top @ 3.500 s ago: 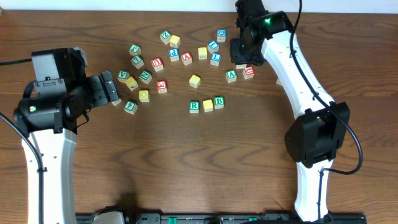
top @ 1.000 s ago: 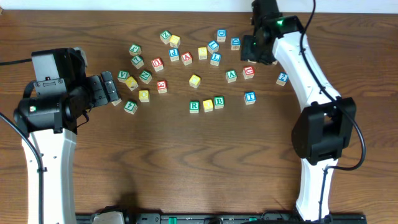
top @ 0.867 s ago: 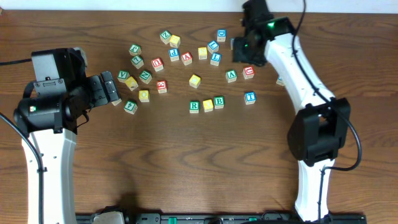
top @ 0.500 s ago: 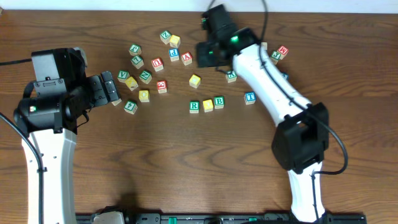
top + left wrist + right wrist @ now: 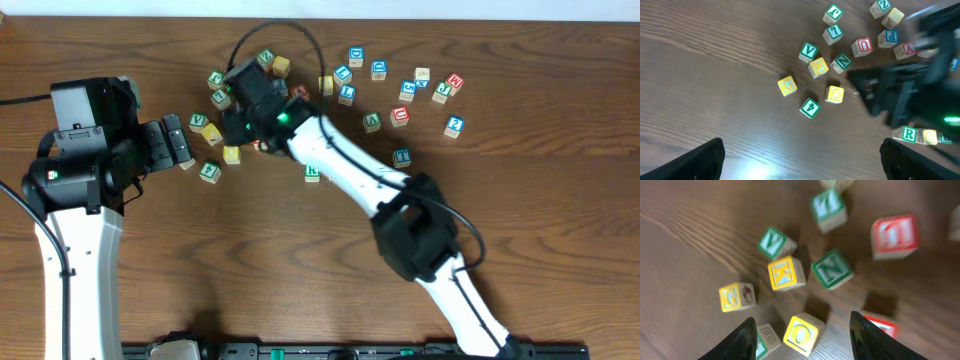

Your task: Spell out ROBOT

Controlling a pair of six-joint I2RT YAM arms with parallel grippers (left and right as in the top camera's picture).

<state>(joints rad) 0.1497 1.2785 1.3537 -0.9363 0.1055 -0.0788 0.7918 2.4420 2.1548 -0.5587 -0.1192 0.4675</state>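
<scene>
Right claw is hanging over the left-hand cluster of cubes, fingers partly open, gripping nothing. Wrist view is blurring, so fine detail is poor.

Yellow O cube is sitting on the surface directly beneath this claw, in the gap between its fingers, touching neither. It is lying turned at an angle to the finger line. The green 4 cube is sitting just beside it, close to one finger. The yellow K cube is lying just ahead of the claw.

R cube is waiting back along the right forearm from the claw, partly covered by the arm. A yellow cube is close beside it. I cannot see the B. T cube is lying well apart, farther back again.

Left claw is standing wide and carrying nothing, with the O cube near and ahead of it.

Judgement: the wooden cube is looking light, rigid and not fragile, with smooth painted faces that may slip. Best hold is flat on two opposite side faces, low down. Squaring the fingers to the cube first seems wise, or it may twist out and nudge the 4 cube.
</scene>
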